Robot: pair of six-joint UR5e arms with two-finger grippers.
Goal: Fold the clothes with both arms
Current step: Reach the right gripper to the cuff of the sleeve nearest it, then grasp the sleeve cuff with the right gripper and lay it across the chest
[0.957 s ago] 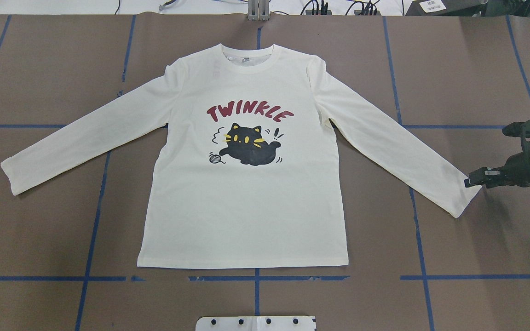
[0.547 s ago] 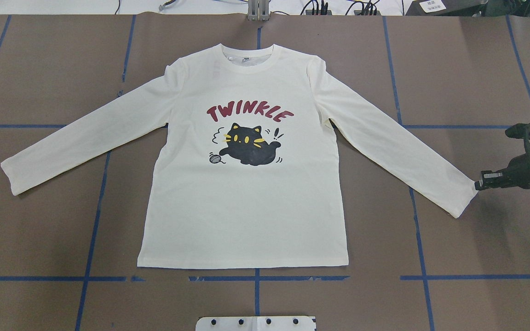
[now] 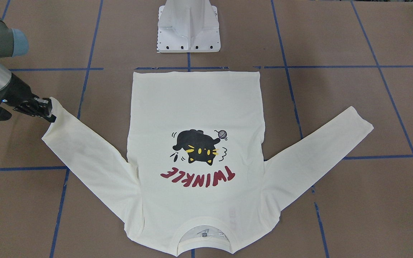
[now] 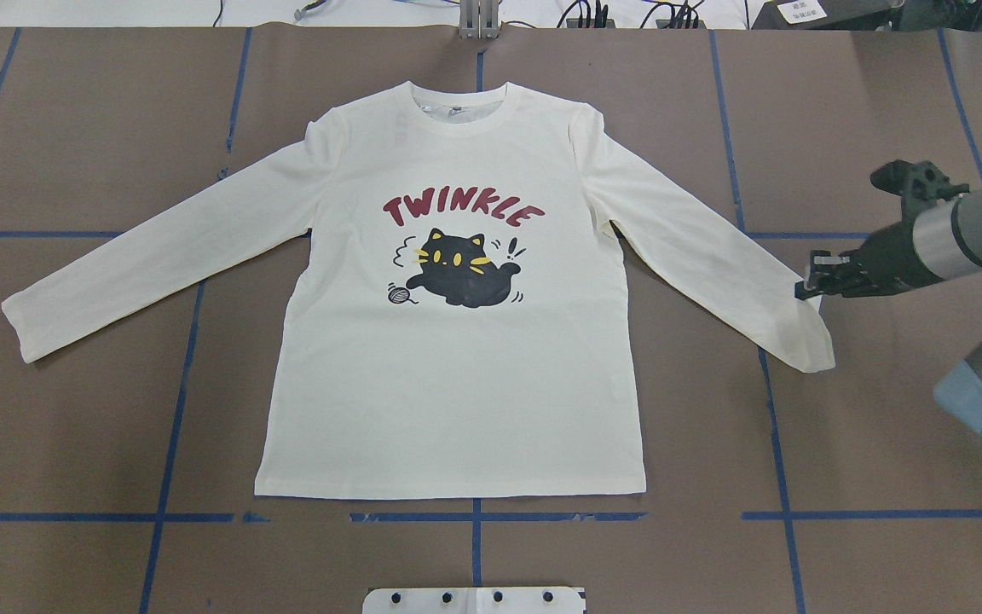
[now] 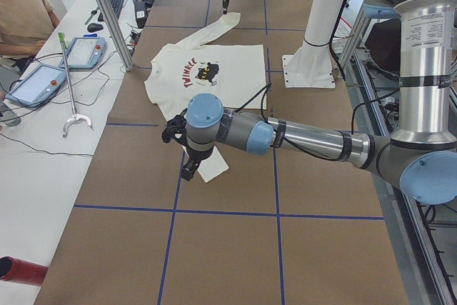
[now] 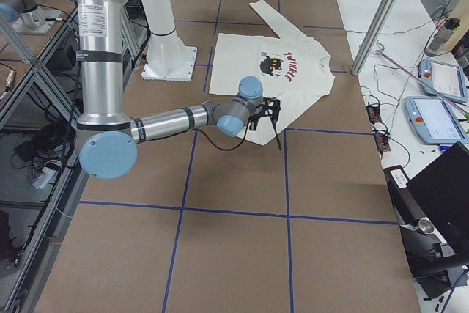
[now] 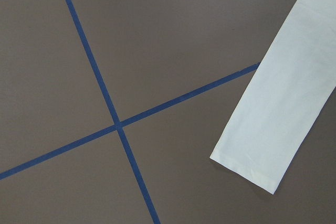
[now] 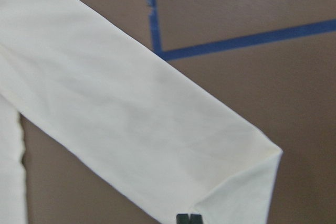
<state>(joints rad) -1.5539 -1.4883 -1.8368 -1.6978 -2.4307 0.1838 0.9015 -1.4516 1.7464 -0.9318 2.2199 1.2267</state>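
Observation:
The cream long-sleeved T-shirt (image 4: 457, 384) lies flat and print-up on the table, with the black cat and red "TWINKLE" showing; it also shows in the front view (image 3: 195, 104). My right gripper (image 4: 802, 290) is shut on the cuff corner of the right sleeve (image 4: 713, 256) and holds it lifted and turned inward. In the right wrist view the shut fingertips (image 8: 189, 217) pinch the folded cuff (image 8: 241, 182). The left sleeve (image 4: 141, 256) lies spread out. My left gripper (image 5: 188, 169) shows only in the exterior left view, hanging near the left cuff (image 7: 273, 124); it is open.
The white pedestal base (image 3: 188, 28) stands at the robot's edge of the brown table, which has blue tape lines (image 4: 176, 409). A person (image 5: 21, 12) sits at a side table with tablets beyond the far edge.
My right gripper has taken hold of the right cuff and moved toward the shirt and the far side. The sleeve end came with it, and its corner is now folded over.

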